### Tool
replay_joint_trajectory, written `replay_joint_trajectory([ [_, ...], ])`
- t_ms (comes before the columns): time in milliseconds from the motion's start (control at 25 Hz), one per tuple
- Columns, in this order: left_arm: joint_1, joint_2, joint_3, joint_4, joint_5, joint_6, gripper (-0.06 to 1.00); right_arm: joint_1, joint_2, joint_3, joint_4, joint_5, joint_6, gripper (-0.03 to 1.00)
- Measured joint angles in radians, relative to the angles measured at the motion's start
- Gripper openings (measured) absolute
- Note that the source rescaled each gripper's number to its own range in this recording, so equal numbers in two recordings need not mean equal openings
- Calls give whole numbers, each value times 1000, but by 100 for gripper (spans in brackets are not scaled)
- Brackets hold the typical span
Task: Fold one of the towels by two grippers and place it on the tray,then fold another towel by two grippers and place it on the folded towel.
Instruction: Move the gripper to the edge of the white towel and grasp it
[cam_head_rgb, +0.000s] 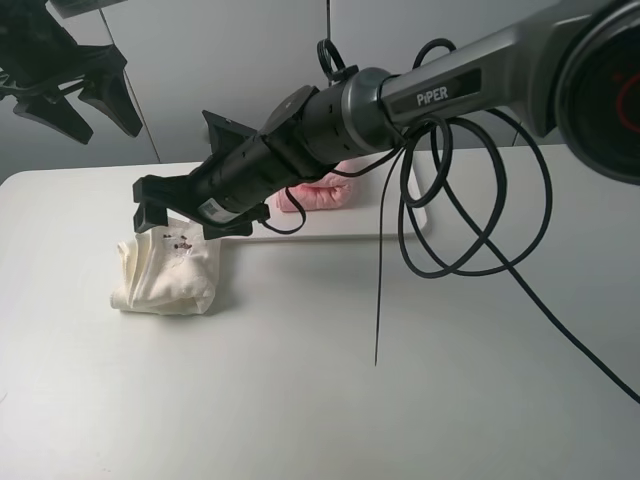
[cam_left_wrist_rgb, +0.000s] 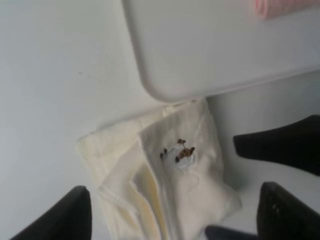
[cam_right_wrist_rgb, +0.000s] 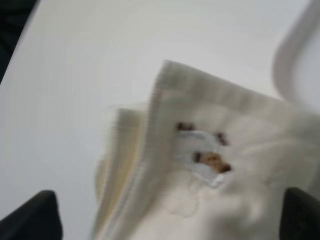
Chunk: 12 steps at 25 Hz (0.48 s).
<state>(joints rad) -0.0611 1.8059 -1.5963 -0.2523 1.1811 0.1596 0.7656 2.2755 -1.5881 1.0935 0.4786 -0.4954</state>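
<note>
Overlapping tray (cam_head_rgb: 400, 232) edge: folded cream towel (cam_head_rgb: 165, 275).

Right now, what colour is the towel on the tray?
Pink towel on the white tray; exterior high view shows it best.

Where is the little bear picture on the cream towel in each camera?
Exterior high: the bear patch is a tiny dark mark on the cream towel, just under the right pincer.
Left wrist: bear patch mid-picture, below the tray corner.
Right wrist: bear patch near the middle, blurred.
Shared landmark: the tray's white edge beside the towel.
</note>
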Motion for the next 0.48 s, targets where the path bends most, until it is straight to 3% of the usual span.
replay_joint_trajectory([
  [200,11,-15,-6,0,9,22,87,-19,0,0,-302,29,218,95],
  [480,11,-17,-7,0,18,26,87,-19,22,0,-356,59,354,92],
])
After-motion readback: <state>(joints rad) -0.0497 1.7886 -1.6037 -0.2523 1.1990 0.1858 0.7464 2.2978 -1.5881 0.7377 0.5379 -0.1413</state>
